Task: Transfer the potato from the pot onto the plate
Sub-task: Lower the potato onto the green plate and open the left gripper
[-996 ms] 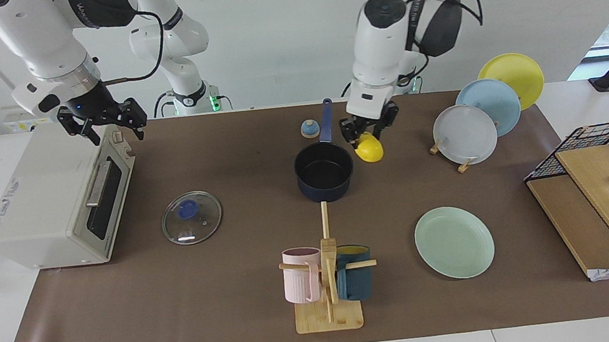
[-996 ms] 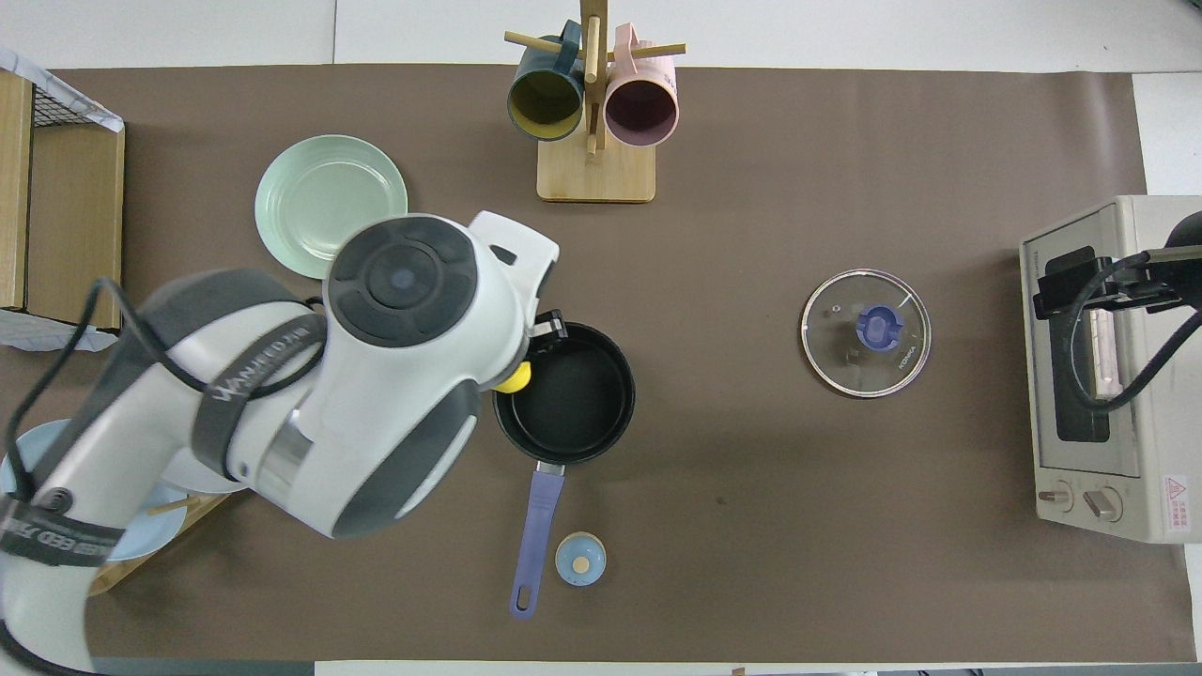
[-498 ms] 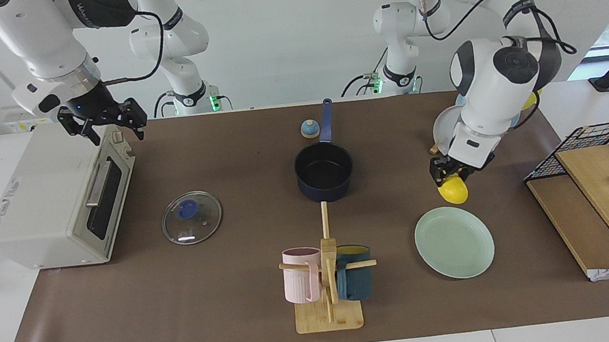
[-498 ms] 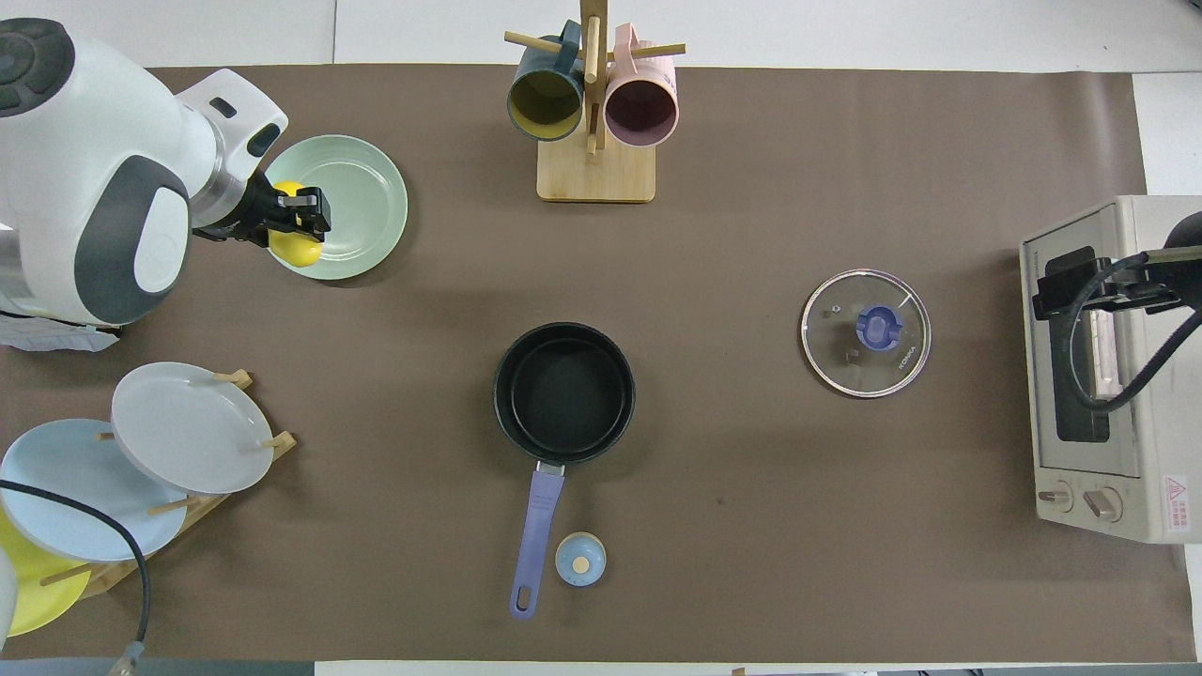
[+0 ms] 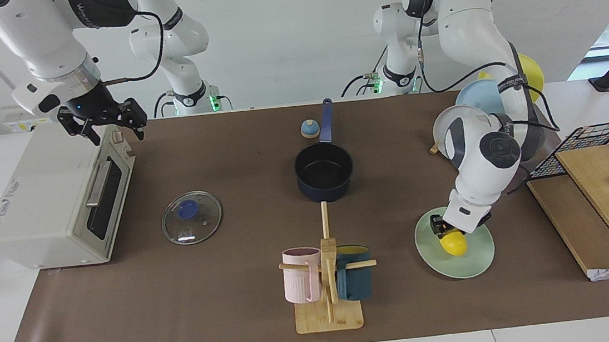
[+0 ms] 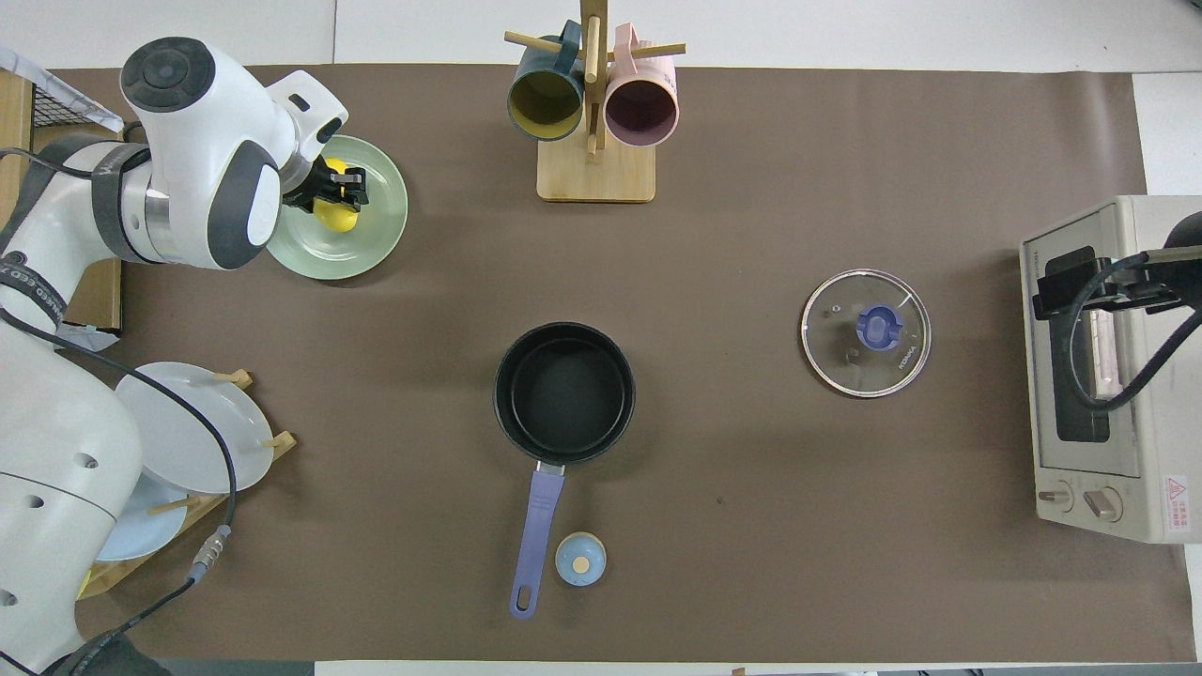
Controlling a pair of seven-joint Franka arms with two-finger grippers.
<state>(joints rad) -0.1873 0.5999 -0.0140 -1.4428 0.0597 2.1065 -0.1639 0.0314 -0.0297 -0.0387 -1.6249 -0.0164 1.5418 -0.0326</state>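
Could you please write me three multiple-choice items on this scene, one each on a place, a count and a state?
1. Where is the potato?
A. in the pot
B. over the mint-green plate, in the left gripper
C. on the toaster oven

2. How many mugs hang on the wooden mug stand?
A. one
B. two
C. four

3. What is the state of the pot?
A. empty, lid off
B. covered by its lid
C. tipped over

Key: 1 B, the left gripper is shut on it above the mint-green plate. 2 B, one pink and one dark blue. 3 A, its black inside is bare and the glass lid lies beside it.
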